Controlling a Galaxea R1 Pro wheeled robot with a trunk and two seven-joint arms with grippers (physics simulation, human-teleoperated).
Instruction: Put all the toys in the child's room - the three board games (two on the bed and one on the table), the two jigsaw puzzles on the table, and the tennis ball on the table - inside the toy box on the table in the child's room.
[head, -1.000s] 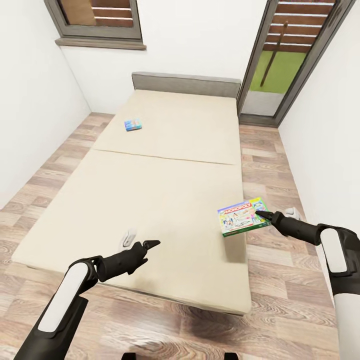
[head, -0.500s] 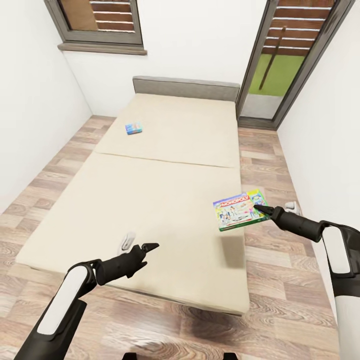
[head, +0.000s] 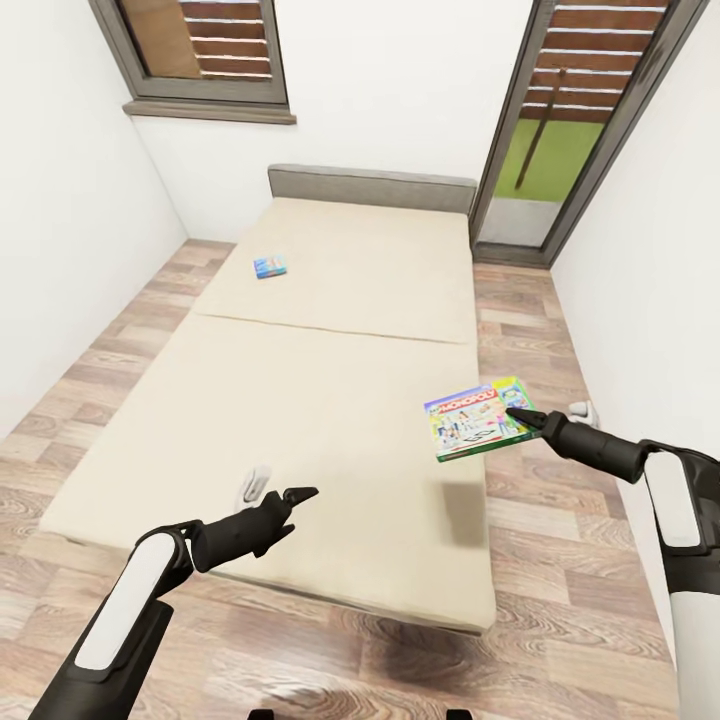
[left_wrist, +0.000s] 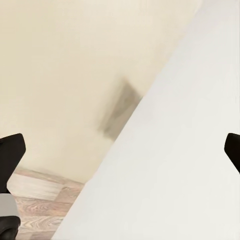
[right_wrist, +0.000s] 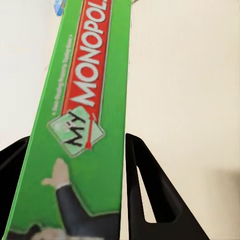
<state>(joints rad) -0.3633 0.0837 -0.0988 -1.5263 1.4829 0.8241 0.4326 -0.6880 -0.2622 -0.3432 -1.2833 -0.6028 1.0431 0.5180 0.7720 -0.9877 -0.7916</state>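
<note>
The green-edged MONOPOLY board game hangs tilted above the bed's right front corner and casts a shadow on the mattress. My right gripper is shut on its right edge. In the right wrist view the box stands edge-on between the two black fingers. A small blue board game lies far back on the left part of the bed. My left gripper hovers open over the bed's front edge, holding nothing; its fingers stand wide apart. The toy box and table are out of view.
A window is at the back left and a glass door at the back right. White walls close in on both sides. A small white part of the arm shows by my left gripper, and another by my right gripper.
The whole picture has shifted and the bed looks a little farther off, so the camera has moved back. The MONOPOLY box stays in my right gripper. The left arm keeps its pose.
</note>
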